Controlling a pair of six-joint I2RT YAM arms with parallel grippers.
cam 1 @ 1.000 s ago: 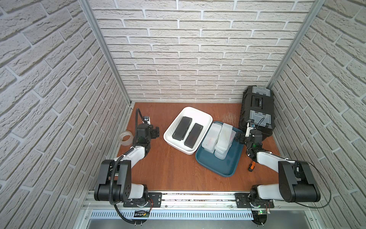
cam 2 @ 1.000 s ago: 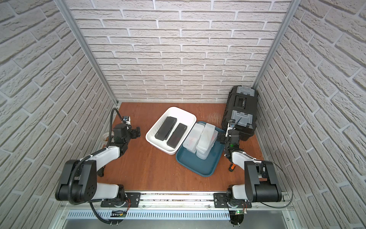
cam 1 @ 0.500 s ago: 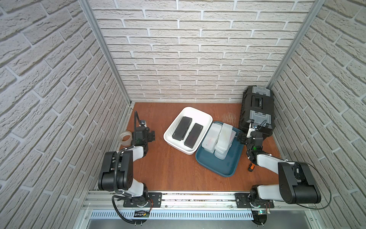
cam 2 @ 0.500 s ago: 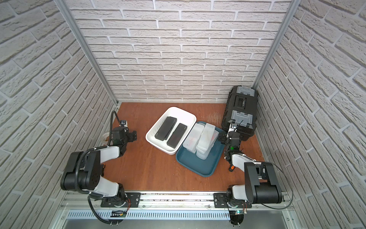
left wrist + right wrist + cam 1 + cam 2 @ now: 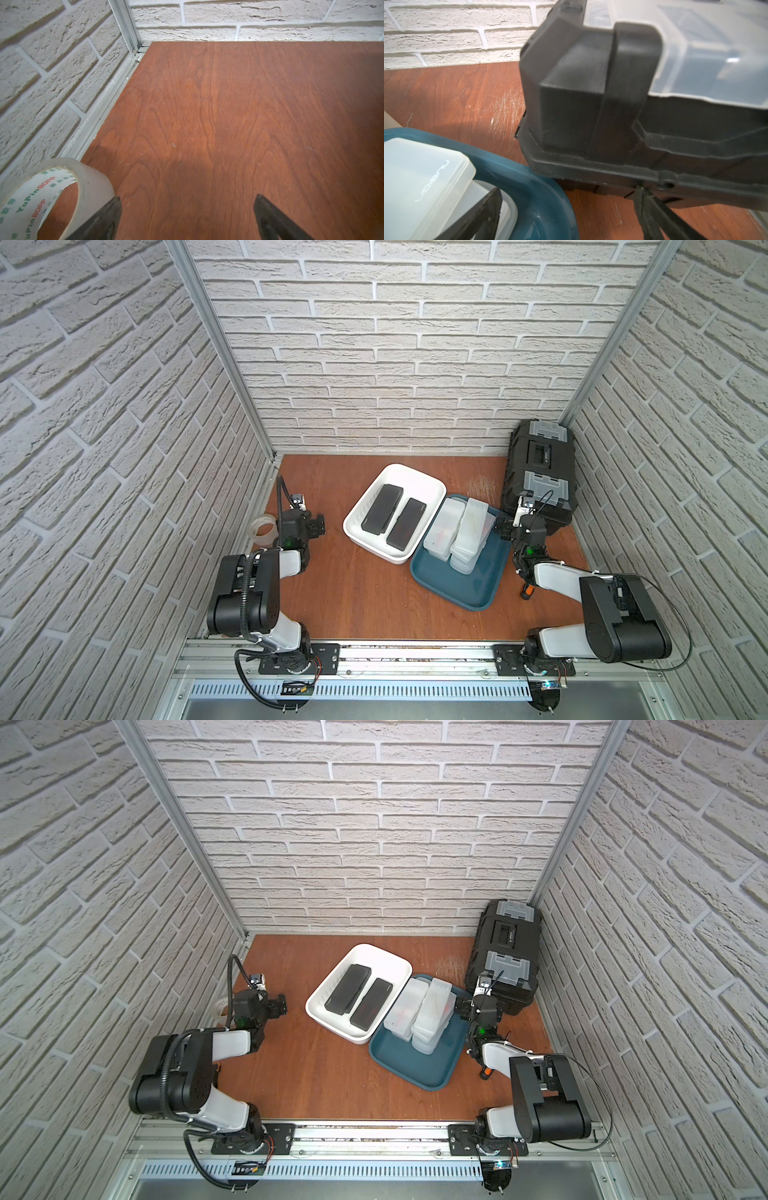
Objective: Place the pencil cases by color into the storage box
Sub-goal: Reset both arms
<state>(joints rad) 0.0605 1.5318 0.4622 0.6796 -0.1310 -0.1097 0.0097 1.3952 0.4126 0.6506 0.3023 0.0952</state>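
Sorting state, judged from how things lie: appears complete. No case lies loose on the table.

- Tape roll: not a task item. It sits just beside the left gripper, at the outer side of one finger.
- Left gripper: jaws wide, nothing between them, only bare table ahead.
- White bin: well apart from the left gripper, off to its inner side. It holds two black cases, lying flat side by side.
- Blue tray: touches the bin's near corner. The frosted cases are stacked in it in two uneven piles.
- Right gripper: jaws wide, empty, at the tray's rim. The frosted piles lie just beside one finger; contact cannot be told.
- Toolbox: closed, directly ahead of the right gripper and close to it.

Left to do: nothing visible, unless the frosted piles need squaring.
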